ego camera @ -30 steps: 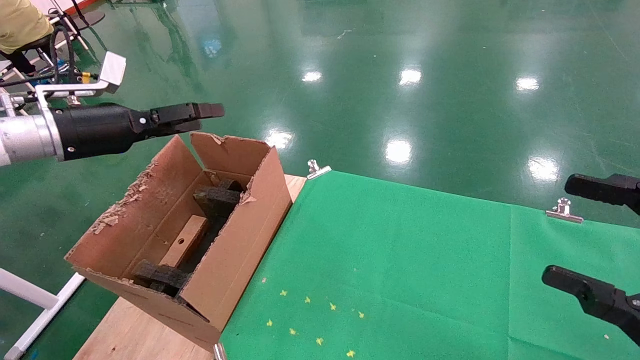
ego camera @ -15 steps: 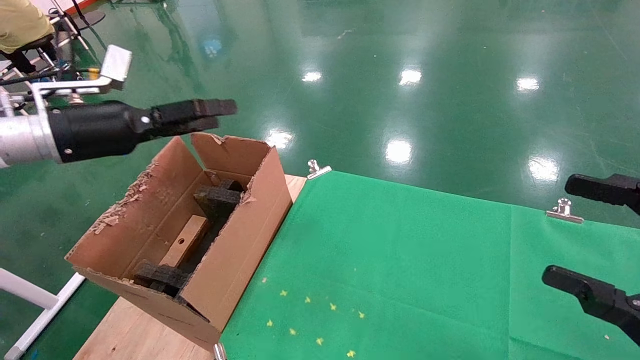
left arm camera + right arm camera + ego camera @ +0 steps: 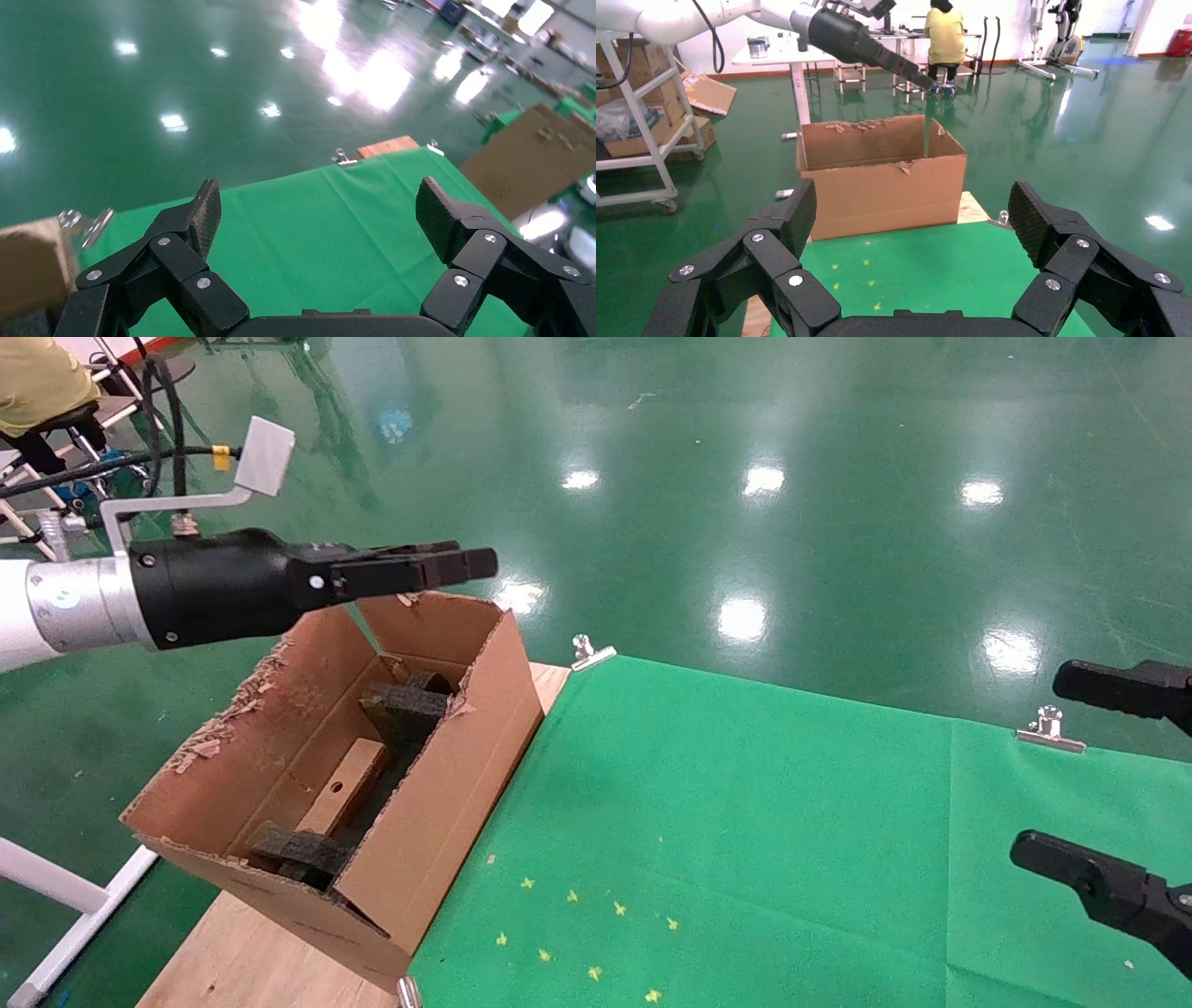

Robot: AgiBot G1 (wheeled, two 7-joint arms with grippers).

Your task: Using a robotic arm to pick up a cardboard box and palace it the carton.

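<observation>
The left gripper (image 3: 466, 563) of the robotic arm (image 3: 84, 603) hangs in the air above the far end of the carton (image 3: 438, 784), level and pointing right, its fingers spread wide with nothing between them. Only the left wrist view shows that gap plainly, with both pads (image 3: 206, 207) apart over the green cloth (image 3: 316, 225); from the head camera the fingers stack edge-on and read as one dark bar. The cardboard box (image 3: 345, 786) lies inside the carton, lengthwise along the bottom, its round hole facing up, between a black foam block (image 3: 405, 705) at the far end and another (image 3: 293, 854) at the near end. The carton, flaps ragged and torn, sits at the left edge of the wooden table (image 3: 242, 961), just beside the cloth. The right gripper (image 3: 1085, 775) is parked at the right edge of the table over the cloth, jaws wide open and holding nothing. Its wrist view looks across at the carton's long side (image 3: 880, 189) and the left arm above it, but cannot see the bottom of the carton. A metal clip (image 3: 591, 652) pins the cloth's far corner.
</observation>
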